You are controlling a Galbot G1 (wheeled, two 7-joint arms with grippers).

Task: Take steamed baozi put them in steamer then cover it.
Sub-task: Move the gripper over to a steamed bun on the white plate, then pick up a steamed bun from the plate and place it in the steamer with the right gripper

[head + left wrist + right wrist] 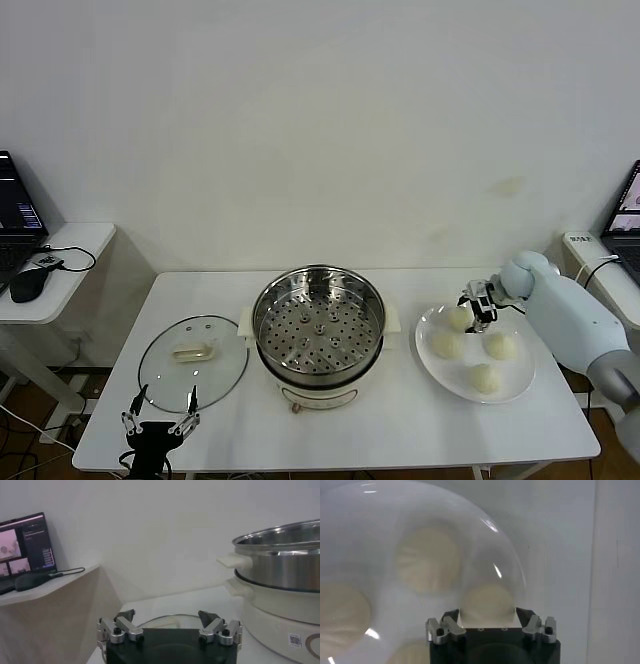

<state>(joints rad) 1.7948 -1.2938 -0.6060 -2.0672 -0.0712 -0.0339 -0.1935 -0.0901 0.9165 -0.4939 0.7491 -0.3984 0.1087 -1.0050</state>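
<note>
Baozi (486, 602) sits between the right gripper's (478, 306) fingers (449, 625), which stand narrowed to either side of it on the plate (520, 385); whether they grip yet I cannot tell. Three more buns lie close by. From there the empty steamer (319, 322) lies toward the robot's left. The left gripper (160, 412) idles wide by the lid (193, 362) on the tabletop (400, 425).
</note>
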